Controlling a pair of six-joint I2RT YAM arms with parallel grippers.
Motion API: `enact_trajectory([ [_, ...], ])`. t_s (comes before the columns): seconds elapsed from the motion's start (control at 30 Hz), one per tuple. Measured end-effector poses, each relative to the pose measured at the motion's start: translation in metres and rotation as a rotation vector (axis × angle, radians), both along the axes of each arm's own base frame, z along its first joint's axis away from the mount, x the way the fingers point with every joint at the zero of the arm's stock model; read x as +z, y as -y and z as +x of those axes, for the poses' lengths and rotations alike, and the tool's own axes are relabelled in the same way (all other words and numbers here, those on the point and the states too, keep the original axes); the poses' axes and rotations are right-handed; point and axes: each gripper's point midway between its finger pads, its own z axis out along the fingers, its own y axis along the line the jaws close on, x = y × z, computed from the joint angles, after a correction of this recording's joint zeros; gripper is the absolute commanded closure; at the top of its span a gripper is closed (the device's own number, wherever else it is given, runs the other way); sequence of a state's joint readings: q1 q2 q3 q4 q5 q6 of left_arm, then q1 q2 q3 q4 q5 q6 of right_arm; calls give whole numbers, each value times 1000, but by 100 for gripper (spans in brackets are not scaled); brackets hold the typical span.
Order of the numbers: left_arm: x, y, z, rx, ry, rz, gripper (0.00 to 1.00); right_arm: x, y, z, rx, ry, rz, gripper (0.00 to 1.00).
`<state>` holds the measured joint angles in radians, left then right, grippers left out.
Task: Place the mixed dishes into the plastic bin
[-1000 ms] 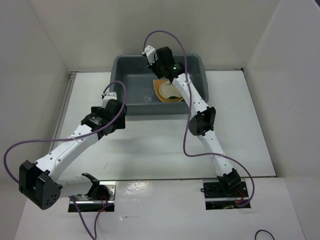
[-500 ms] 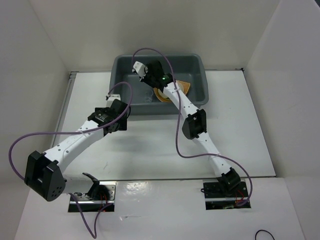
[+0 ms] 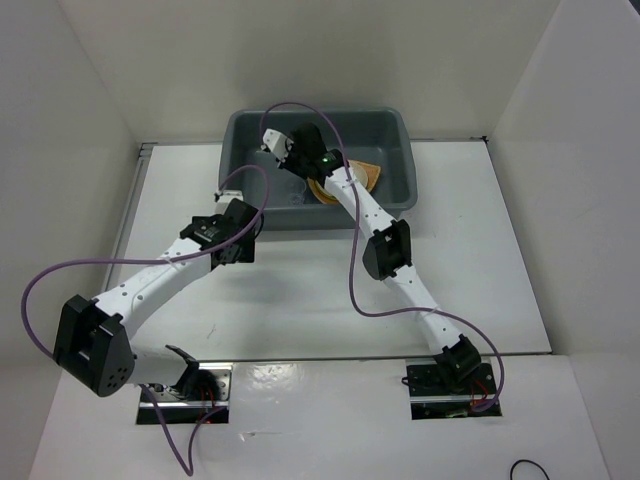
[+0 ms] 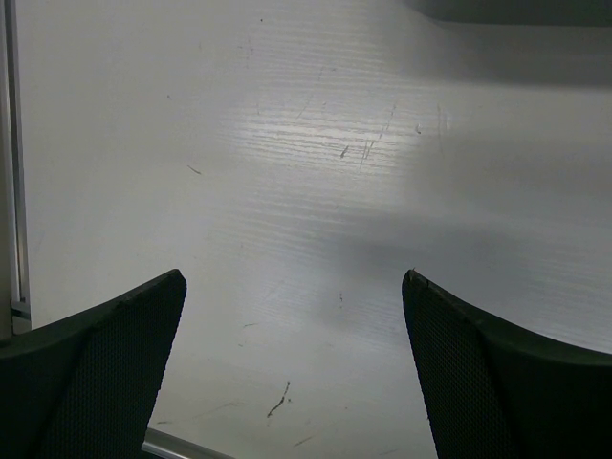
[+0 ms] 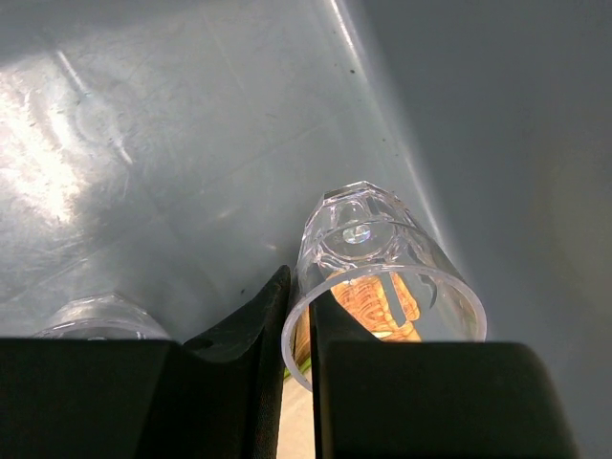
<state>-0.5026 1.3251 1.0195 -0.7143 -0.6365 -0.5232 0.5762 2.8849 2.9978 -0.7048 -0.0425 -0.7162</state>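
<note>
My right gripper (image 5: 298,287) is shut on the rim of a small clear cup (image 5: 382,268), one finger inside and one outside. It holds the cup tilted inside the dark grey plastic bin (image 5: 497,115). In the top view this gripper (image 3: 283,150) is over the bin's left half (image 3: 240,130). The woven orange-tan basket tray (image 3: 366,176) and the cream-gold plate (image 3: 326,192) lie in the bin under the right arm. The basket shows through the cup. The lime-green plate is hidden apart from a green sliver. My left gripper (image 4: 292,287) is open and empty over the white table (image 4: 316,163), just outside the bin's front left corner.
A second clear cup (image 5: 96,317) lies on the bin floor at the lower left of the right wrist view. The bin's front wall (image 3: 300,215) stands just beyond the left gripper (image 3: 238,200). White walls enclose the table on three sides.
My right gripper has moved lower in the bin's left half, carrying the cup. The left arm has shifted slightly forward and right.
</note>
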Motion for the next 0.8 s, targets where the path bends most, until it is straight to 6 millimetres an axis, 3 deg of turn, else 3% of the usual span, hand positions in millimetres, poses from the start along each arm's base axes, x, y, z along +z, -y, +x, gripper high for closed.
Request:
enact_trajectory([
  [0.8,-1,-11,-2,35,-19,3,0,-3,-8,-16,61,-61,13,64],
])
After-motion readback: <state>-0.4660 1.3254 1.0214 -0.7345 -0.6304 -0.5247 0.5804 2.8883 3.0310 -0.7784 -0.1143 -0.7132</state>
